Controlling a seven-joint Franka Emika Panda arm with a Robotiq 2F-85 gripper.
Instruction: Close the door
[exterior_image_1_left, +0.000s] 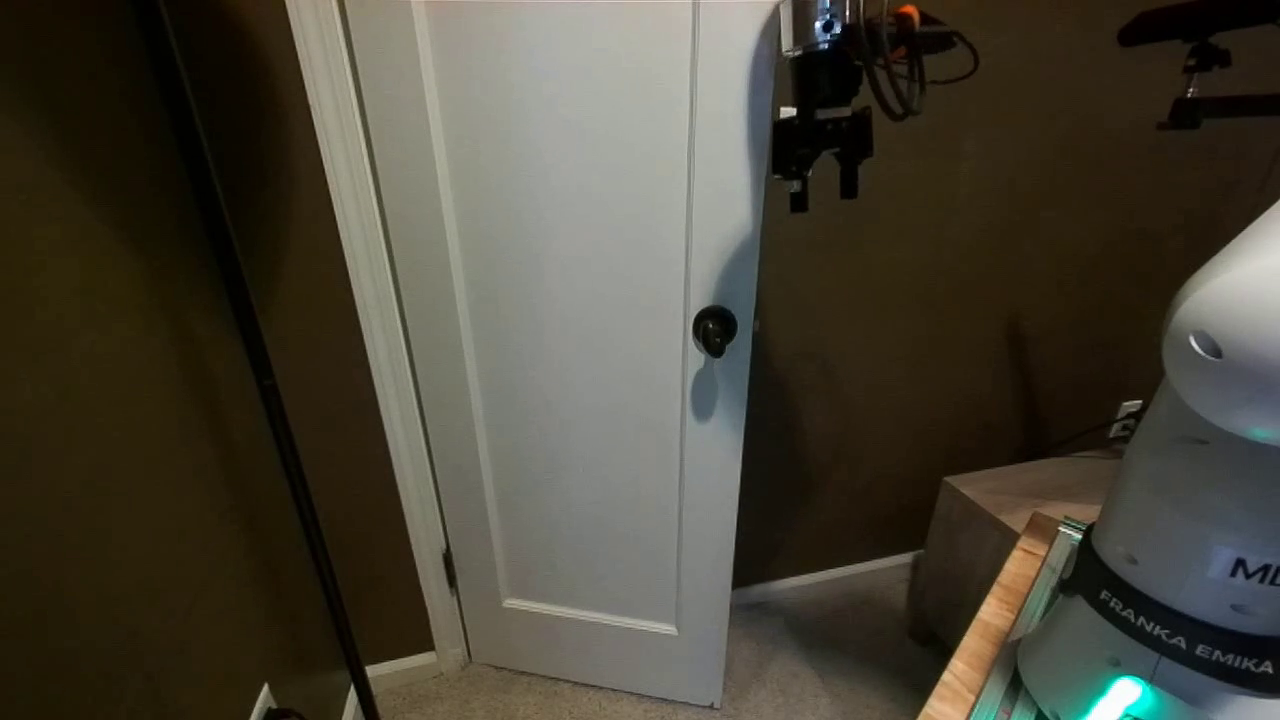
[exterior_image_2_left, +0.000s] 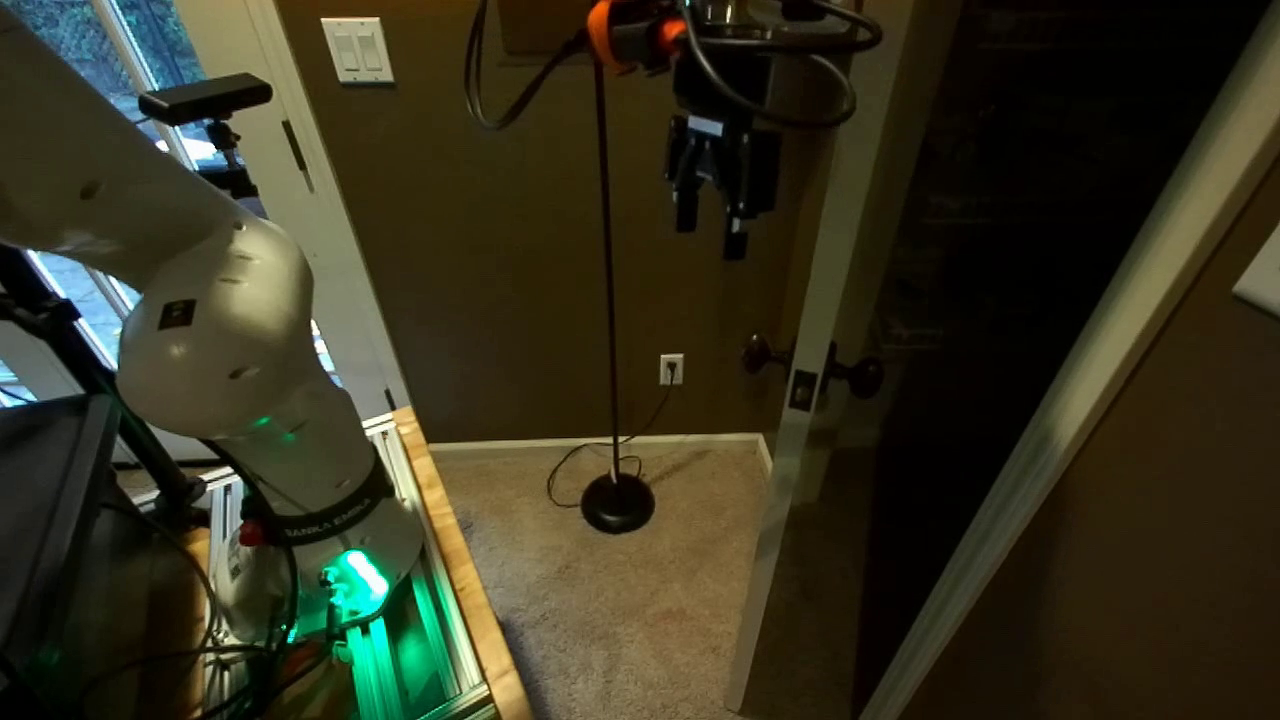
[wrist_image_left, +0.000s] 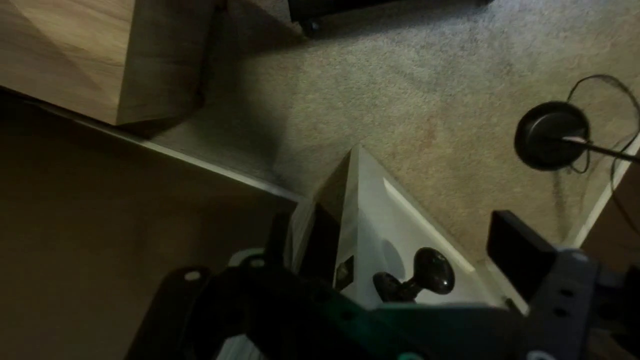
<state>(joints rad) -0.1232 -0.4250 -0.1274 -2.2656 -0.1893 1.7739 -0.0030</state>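
Note:
The white panelled door (exterior_image_1_left: 570, 300) stands ajar. Its free edge (exterior_image_2_left: 770, 570) faces the room, with a dark opening between it and the frame. Its dark round knob (exterior_image_1_left: 715, 330) shows in both exterior views (exterior_image_2_left: 762, 354). My gripper (exterior_image_1_left: 824, 192) hangs pointing down, higher than the knob and near the door's free edge. It also shows in an exterior view (exterior_image_2_left: 711, 228), apart from the door. Its fingers are spread with nothing between them. In the wrist view the door (wrist_image_left: 380, 210) and knob (wrist_image_left: 434, 270) lie below, between the jaws (wrist_image_left: 392, 232).
White frame trim (exterior_image_2_left: 1060, 470) borders the opening. A black floor lamp base (exterior_image_2_left: 618, 503) stands on the carpet, also in the wrist view (wrist_image_left: 550, 135). A wooden cabinet (wrist_image_left: 65, 55) stands by the brown wall. The arm's base sits on a wood-edged table (exterior_image_2_left: 465, 580).

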